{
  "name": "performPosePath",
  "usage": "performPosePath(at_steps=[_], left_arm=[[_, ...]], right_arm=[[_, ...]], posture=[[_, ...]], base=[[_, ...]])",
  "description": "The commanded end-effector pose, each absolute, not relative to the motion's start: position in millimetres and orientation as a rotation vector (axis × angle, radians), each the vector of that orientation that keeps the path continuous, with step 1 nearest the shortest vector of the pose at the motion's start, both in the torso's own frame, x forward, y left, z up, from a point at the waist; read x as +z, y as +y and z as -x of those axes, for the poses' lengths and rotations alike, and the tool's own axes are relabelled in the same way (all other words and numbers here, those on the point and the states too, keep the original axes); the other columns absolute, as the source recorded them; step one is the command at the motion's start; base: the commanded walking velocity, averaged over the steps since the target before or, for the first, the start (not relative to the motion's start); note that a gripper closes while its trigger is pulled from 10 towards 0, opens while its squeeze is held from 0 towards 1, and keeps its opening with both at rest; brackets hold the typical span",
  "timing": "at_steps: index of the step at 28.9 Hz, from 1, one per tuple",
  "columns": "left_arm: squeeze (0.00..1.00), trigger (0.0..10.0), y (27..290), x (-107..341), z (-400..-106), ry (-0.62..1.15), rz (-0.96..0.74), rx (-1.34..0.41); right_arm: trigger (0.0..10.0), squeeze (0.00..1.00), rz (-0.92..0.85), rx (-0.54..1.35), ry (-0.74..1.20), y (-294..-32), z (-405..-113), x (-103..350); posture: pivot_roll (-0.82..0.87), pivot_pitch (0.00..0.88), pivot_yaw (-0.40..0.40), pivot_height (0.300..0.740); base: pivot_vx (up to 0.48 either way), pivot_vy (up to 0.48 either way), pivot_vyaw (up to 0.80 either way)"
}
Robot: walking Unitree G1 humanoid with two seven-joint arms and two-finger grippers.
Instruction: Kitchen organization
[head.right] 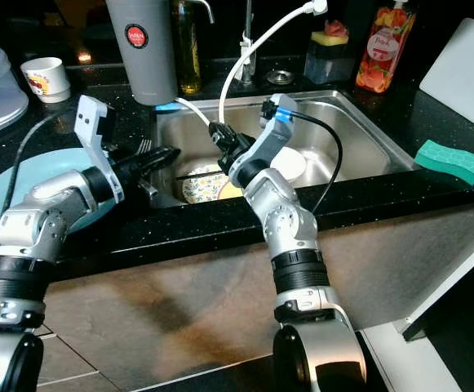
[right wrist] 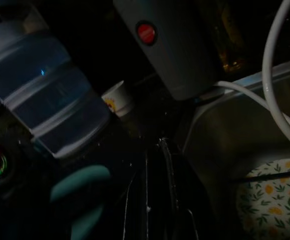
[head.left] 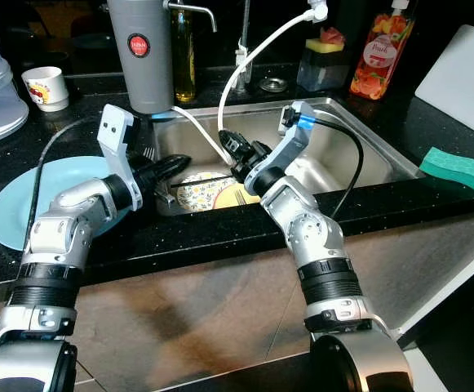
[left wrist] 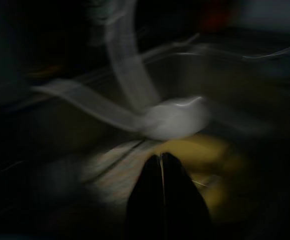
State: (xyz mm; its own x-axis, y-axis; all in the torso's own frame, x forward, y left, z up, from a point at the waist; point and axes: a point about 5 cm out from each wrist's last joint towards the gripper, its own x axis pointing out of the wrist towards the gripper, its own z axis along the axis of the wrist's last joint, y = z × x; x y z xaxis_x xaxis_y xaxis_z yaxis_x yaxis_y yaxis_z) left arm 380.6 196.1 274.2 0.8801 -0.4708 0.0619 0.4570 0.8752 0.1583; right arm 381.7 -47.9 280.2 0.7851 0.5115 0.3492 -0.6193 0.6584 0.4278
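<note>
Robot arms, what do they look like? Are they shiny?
Yes! The left arm and right arm are shiny silver with black ribbed bands. The left gripper and right gripper each have long black fingers, a white wrist box and a black cable. The right box glows blue.

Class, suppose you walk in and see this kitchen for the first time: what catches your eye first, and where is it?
Two silver arms reach over the steel sink: the left claw at its left edge, the right claw above a flowered plate lying in the basin. A pale blue plate sits on the black counter at left, and a green sponge at right.
</note>
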Motion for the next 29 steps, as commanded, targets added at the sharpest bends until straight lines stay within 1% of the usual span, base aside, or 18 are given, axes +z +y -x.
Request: performPosePath(at_steps=[1,2,3,4,6,7,8,9,11,15,19,22,23,24,26,28,29], left_arm=[[1.0,10.0,218.8,274.7,-383.5,-0.073,-0.238,-0.313],[1.0,10.0,230.3,277.1,-383.3,-0.063,-0.257,-0.233],[1.0,10.0,242.3,282.2,-382.4,-0.072,-0.24,-0.143],[1.0,10.0,259.2,288.5,-379.7,-0.072,-0.259,-0.021],[1.0,10.0,281.5,293.6,-373.0,-0.045,-0.294,0.122],[1.0,10.0,288.4,293.4,-370.1,-0.022,-0.315,0.157],[0.03,10.0,297.3,290.6,-365.2,0.014,-0.323,0.2],[0.0,10.0,303.2,288.8,-361.8,0.036,-0.328,0.23],[0.0,10.0,316.2,280.9,-354.5,0.072,-0.308,0.307],[0.0,10.0,332.3,258.0,-350.4,0.149,-0.261,0.398],[0.0,10.0,333.1,233.9,-352.5,0.236,-0.201,0.391],[0.0,10.0,330.9,233.0,-353.3,0.212,-0.168,0.41],[0.0,10.0,333.4,238.4,-352.3,0.17,-0.166,0.466],[0.0,10.0,343.0,250.3,-348.0,0.084,-0.151,0.581],[0.0,10.0,348.9,255.6,-344.7,0.052,-0.149,0.636],[0.0,10.0,354.4,256.8,-343.0,0.046,-0.118,0.666],[0.0,10.0,356.7,256.6,-342.3,0.051,-0.13,0.675]], right_arm=[[10.0,0.0,-0.539,0.649,-0.21,-45.8,-381.3,279.8],[10.0,0.0,-0.533,0.653,-0.209,-45.1,-380.9,279.3],[10.0,0.0,-0.529,0.657,-0.208,-44.4,-380.5,279.0],[10.0,0.0,-0.523,0.662,-0.208,-43.6,-380.1,278.7],[10.0,0.0,-0.517,0.671,-0.207,-42.4,-379.4,278.5],[10.0,0.0,-0.514,0.673,-0.208,-41.9,-379.1,278.5],[10.0,0.0,-0.509,0.68,-0.209,-41.0,-378.6,278.6],[10.0,0.0,-0.506,0.685,-0.209,-40.5,-378.2,278.7],[10.0,0.0,-0.5,0.696,-0.207,-39.1,-377.7,278.6],[10.0,0.0,-0.492,0.706,-0.201,-36.3,-377.9,277.4],[10.0,0.0,-0.486,0.712,-0.201,-34.9,-377.9,277.9],[10.0,0.0,-0.483,0.713,-0.203,-35.1,-377.8,278.3],[10.0,0.0,-0.48,0.712,-0.205,-35.7,-377.8,278.6],[10.0,0.0,-0.477,0.708,-0.207,-37.3,-377.8,278.7],[10.0,0.0,-0.475,0.707,-0.208,-38.2,-377.7,278.4],[10.0,0.0,-0.474,0.705,-0.209,-39.2,-377.7,277.8],[10.0,0.0,-0.474,0.705,-0.209,-39.5,-377.6,277.6]], posture=[[0.03,0.117,-0.003,0.74],[0.03,0.117,-0.003,0.74],[0.03,0.12,-0.003,0.74],[0.03,0.12,-0.003,0.74],[0.03,0.12,0.002,0.74],[0.03,0.12,0.002,0.74],[0.03,0.12,0.002,0.74],[0.03,0.12,0.002,0.74],[0.03,0.12,0.002,0.74],[0.03,0.122,-0.007,0.74],[0.04,0.123,-0.014,0.74],[0.03,0.123,-0.012,0.74],[0.03,0.121,-0.009,0.74],[0.03,0.119,-0.006,0.74],[0.03,0.117,-0.005,0.74],[0.03,0.116,-0.003,0.74],[0.03,0.115,-0.001,0.74]], base=[[0.0,0.0,0.0],[0.0,0.0,0.0],[0.0,0.0,0.0],[0.0,0.0,0.0],[0.0,0.0,0.0],[0.0,0.0,0.0],[0.0,0.0,0.0],[0.0,0.0,0.0],[0.0,0.0,0.0],[0.0,0.0,0.0],[0.0,0.0,0.0],[0.0,0.0,0.0],[0.0,0.0,0.0],[0.0,0.0,0.0],[0.0,0.0,0.0],[0.0,0.0,0.0],[0.0,0.0,0.0]])
